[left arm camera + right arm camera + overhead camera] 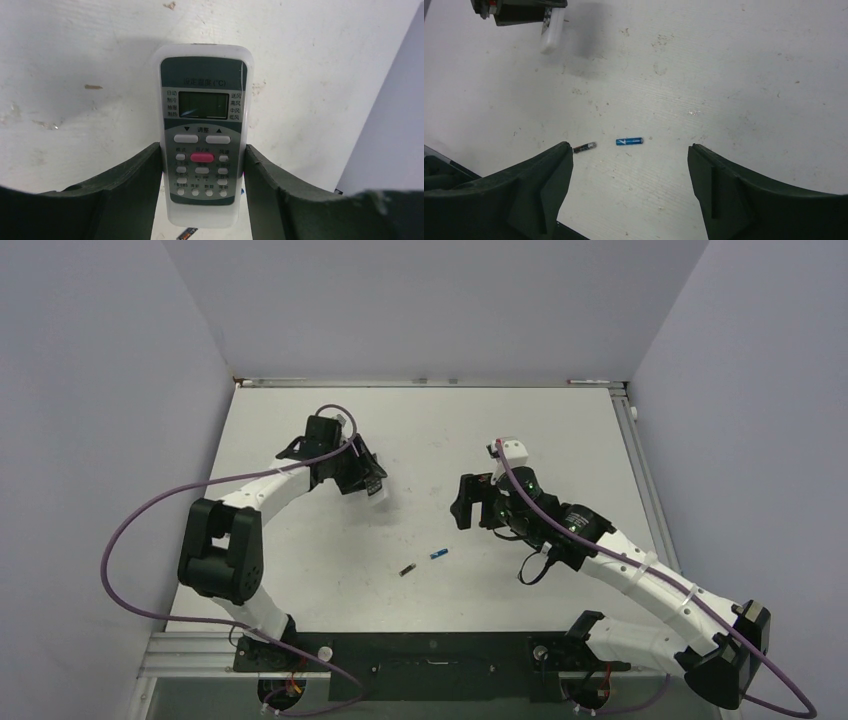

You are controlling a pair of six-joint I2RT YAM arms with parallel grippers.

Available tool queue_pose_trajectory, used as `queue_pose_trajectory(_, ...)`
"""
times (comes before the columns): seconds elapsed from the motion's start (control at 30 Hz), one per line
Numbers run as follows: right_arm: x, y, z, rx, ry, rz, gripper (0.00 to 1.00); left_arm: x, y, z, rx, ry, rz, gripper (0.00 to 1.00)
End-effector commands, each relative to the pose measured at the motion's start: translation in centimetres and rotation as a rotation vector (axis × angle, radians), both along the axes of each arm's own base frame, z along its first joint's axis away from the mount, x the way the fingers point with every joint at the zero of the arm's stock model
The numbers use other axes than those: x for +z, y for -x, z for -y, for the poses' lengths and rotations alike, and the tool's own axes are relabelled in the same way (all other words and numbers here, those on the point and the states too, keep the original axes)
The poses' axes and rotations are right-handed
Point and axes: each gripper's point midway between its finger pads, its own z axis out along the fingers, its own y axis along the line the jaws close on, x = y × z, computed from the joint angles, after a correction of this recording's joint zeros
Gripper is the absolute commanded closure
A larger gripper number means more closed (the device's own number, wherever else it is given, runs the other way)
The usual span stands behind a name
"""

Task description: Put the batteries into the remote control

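Note:
My left gripper (362,478) is shut on the white remote control (377,490) and holds it a little above the table. In the left wrist view the gripper (202,151) clamps the remote's (202,100) lower sides, with the screen and buttons facing the camera. The blue battery (438,554) and the dark battery (406,569) lie apart on the table centre. My right gripper (465,502) is open and empty above the table. In the right wrist view (630,149) the blue battery (629,141) and dark battery (585,146) lie beyond its fingertips, and the remote (551,32) shows at top left.
The white table (520,420) is walled at the back and both sides. A metal rail (640,470) runs along its right edge. The arm bases sit on a black bar (430,650) at the near edge.

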Motion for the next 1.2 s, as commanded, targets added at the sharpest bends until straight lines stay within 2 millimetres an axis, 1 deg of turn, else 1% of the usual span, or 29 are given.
queue_pose_trajectory(0.0,1.7,0.2,-2.8,0.061,-0.126,0.024,0.17,4.4,0.0,1.9,0.031,0.154,0.095,1.00)
queue_pose_trajectory(0.13,1.9,0.7,-4.7,0.090,-0.162,0.016,0.21,5.7,1.1,2.6,0.033,0.195,0.094,1.00)
queue_pose_trajectory(0.3,1.7,1.1,-6.2,0.095,-0.154,0.014,0.24,7.0,2.7,3.0,0.066,0.234,0.104,1.00)
queue_pose_trajectory(0.57,1.2,1.4,-8.9,0.117,-0.165,-0.003,0.27,7.5,5.0,3.2,0.121,0.249,0.107,1.00)
queue_pose_trajectory(0.93,1.5,0.3,-11.9,0.118,-0.182,0.015,0.29,9.0,7.6,4.9,0.143,0.342,0.096,1.00)
queue_pose_trajectory(1.17,1.6,-0.4,-13.3,0.122,-0.183,0.021,0.32,9.2,8.5,5.3,0.151,0.374,0.092,1.00)
